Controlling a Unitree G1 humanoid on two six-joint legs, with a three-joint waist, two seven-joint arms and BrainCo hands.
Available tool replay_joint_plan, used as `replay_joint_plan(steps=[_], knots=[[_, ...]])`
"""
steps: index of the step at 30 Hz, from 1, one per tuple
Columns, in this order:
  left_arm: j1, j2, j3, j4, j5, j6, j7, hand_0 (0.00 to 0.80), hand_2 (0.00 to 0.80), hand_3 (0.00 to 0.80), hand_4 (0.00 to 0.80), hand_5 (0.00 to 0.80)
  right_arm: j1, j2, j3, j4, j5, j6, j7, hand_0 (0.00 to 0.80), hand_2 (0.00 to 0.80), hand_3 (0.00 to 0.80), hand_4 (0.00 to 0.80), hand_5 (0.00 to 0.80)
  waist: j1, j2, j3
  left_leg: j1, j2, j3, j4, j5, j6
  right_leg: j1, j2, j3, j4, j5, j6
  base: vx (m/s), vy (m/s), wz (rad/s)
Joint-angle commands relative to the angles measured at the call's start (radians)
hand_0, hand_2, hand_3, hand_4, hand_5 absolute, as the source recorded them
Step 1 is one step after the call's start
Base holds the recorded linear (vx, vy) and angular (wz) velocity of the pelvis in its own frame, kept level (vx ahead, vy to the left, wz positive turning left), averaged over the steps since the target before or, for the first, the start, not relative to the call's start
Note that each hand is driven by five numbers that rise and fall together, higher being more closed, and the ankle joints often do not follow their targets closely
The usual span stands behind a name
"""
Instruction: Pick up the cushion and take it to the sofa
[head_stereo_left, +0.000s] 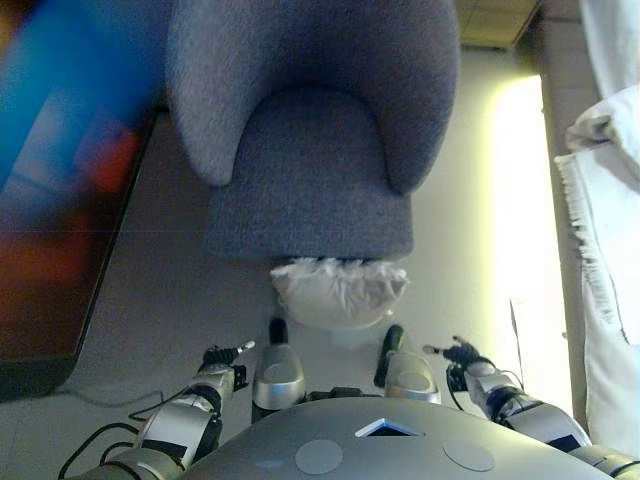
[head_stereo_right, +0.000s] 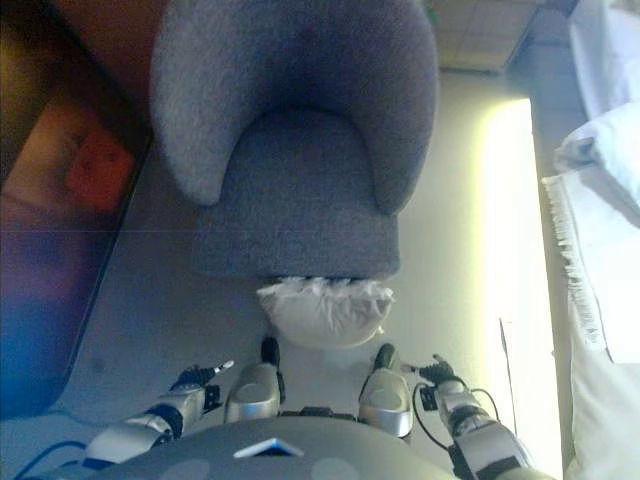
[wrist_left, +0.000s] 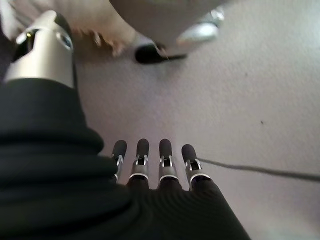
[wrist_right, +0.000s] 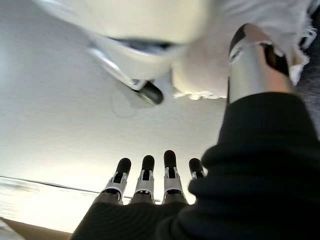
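A white fluffy cushion (head_stereo_left: 338, 290) lies on the floor against the front of a grey armchair-style sofa (head_stereo_left: 312, 120); it also shows in the right eye view (head_stereo_right: 322, 308) and in the right wrist view (wrist_right: 210, 75). My left hand (head_stereo_left: 222, 362) hangs low to the left of the cushion, apart from it, fingers straight and empty (wrist_left: 150, 160). My right hand (head_stereo_left: 462, 356) hangs low to the right of the cushion, also open and empty (wrist_right: 150, 172).
A dark low table or screen edge (head_stereo_left: 60, 250) runs along the left. White fringed cloth over furniture (head_stereo_left: 600, 230) stands on the right. Pale floor (head_stereo_left: 160, 290) lies between them.
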Motion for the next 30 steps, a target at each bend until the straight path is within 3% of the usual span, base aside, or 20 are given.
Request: replay_joint_plan(steps=[1,7,8,10,11,14,16,19,24,26,28,29,30], knots=[[-0.138,0.057,-0.018,-0.042,-0.029,-0.079,0.068,0.000,0.000,0.000,0.000,0.000,-0.132,-0.003,0.027,-0.069,0.051,-0.037,-0.079,0.000,0.000,0.000,0.000,0.000,0.012,-0.031,0.101,-0.095,0.034,-0.040,0.097,0.008,0.004,-0.056,-0.080,0.053,0.079,-0.011,0.030,-0.183,0.010,0.10],[-0.300,0.067,-0.091,-0.113,-0.088,-0.122,0.157,0.000,0.000,0.000,0.000,0.000,-0.290,-0.011,0.056,-0.091,0.049,-0.009,-0.166,0.000,0.000,0.000,0.000,0.000,-0.004,-0.017,0.216,-0.251,-0.020,-0.035,0.126,0.004,0.025,-0.224,-0.122,0.089,0.088,0.045,0.061,-0.205,0.037,0.04],[-0.329,0.062,-0.106,-0.120,-0.124,-0.075,0.161,0.000,0.000,0.000,0.000,0.000,-0.323,-0.019,0.055,-0.092,0.052,-0.015,-0.196,0.000,0.000,0.000,0.000,0.000,-0.011,-0.009,0.244,-0.283,-0.031,-0.034,0.133,0.007,0.025,-0.255,-0.126,0.094,0.087,0.057,0.062,-0.212,0.064,0.03],[-0.328,0.095,-0.099,-0.114,-0.108,-0.130,0.102,0.000,0.000,0.000,0.000,0.000,-0.354,-0.056,0.042,-0.099,0.058,-0.023,-0.226,0.000,0.000,0.000,0.000,0.000,-0.016,0.014,0.276,-0.324,-0.049,-0.034,0.140,0.015,0.026,-0.295,-0.132,0.094,0.088,0.068,0.059,-0.191,0.077,0.05],[-0.323,0.096,-0.104,-0.116,-0.086,-0.204,0.100,0.000,0.000,0.000,0.000,0.000,-0.363,-0.069,0.035,-0.105,0.065,-0.028,-0.239,0.000,0.000,0.000,0.000,0.000,-0.018,0.022,0.291,-0.341,-0.054,-0.035,0.144,0.016,0.027,-0.313,-0.134,0.097,0.088,0.073,0.058,-0.141,0.006,0.00],[-0.305,0.069,-0.134,-0.146,-0.057,-0.263,0.151,0.000,0.000,0.000,0.000,0.000,-0.369,-0.087,0.012,-0.120,0.038,-0.054,-0.264,0.000,0.000,0.000,0.000,0.000,-0.025,0.031,0.292,-0.429,-0.060,-0.041,0.155,0.019,0.027,-0.398,-0.133,0.106,0.088,0.082,0.060,-0.120,-0.054,0.01],[-0.315,0.033,-0.154,-0.157,-0.047,-0.313,0.198,0.000,0.000,0.000,0.000,0.000,-0.374,-0.058,0.030,-0.121,0.091,-0.031,-0.325,0.000,0.000,0.000,0.000,0.000,-0.032,0.037,0.292,-0.489,-0.071,-0.044,0.162,0.021,0.029,-0.464,-0.122,0.116,0.093,0.086,0.059,-0.130,-0.019,-0.01],[-0.329,0.012,-0.164,-0.247,-0.061,-0.290,0.247,0.000,0.000,0.000,0.000,0.000,-0.345,-0.058,0.025,-0.176,0.062,-0.036,-0.365,0.000,0.000,0.000,0.000,0.000,-0.048,0.046,0.292,-0.558,-0.077,-0.039,0.169,0.028,0.033,-0.545,-0.106,0.133,0.118,0.083,0.056,-0.076,0.046,-0.02],[-0.348,0.022,-0.175,-0.434,-0.095,-0.237,0.308,0.000,0.000,0.000,0.000,0.000,-0.282,-0.135,0.027,-0.382,0.035,0.020,-0.384,0.000,0.000,0.000,0.000,0.000,-0.087,0.060,0.292,-0.672,-0.083,-0.038,0.186,0.036,0.035,-0.689,-0.082,0.174,0.137,0.088,0.051,-0.020,0.064,-0.10],[-0.350,0.025,-0.176,-0.460,-0.115,-0.245,0.318,0.000,0.000,0.000,0.000,0.000,-0.272,-0.164,0.021,-0.423,0.030,0.008,-0.389,0.000,0.000,0.000,0.000,0.000,-0.095,0.068,0.292,-0.708,-0.085,-0.040,0.189,0.042,0.036,-0.734,-0.071,0.192,0.149,0.088,0.050,0.015,0.091,-0.25],[-0.369,0.042,-0.170,-0.458,-0.072,-0.308,0.350,0.000,0.000,0.000,0.000,0.000,-0.281,-0.200,0.018,-0.454,0.019,-0.030,-0.377,0.000,0.000,0.000,0.000,0.000,-0.104,0.066,0.292,-0.759,-0.077,-0.041,0.219,0.037,0.030,-0.786,-0.056,0.207,0.177,0.079,0.044,-0.001,0.040,-0.26],[-0.387,0.061,-0.163,-0.441,-0.170,-0.407,0.245,0.000,0.000,0.000,0.000,0.000,-0.293,-0.220,0.020,-0.446,0.013,-0.076,-0.366,0.000,0.000,0.000,0.000,0.000,-0.109,0.062,0.292,-0.787,-0.072,-0.044,0.235,0.036,0.027,-0.813,-0.050,0.212,0.193,0.076,0.039,-0.015,-0.015,-0.18],[-0.397,0.068,-0.154,-0.422,-0.180,-0.431,0.228,0.000,0.000,0.000,0.000,0.000,-0.300,-0.226,0.021,-0.438,0.010,-0.107,-0.365,0.000,0.000,0.000,0.000,0.000,-0.111,0.059,0.292,-0.806,-0.070,-0.047,0.246,0.035,0.026,-0.831,-0.048,0.216,0.204,0.074,0.038,0.004,-0.046,-0.14]])
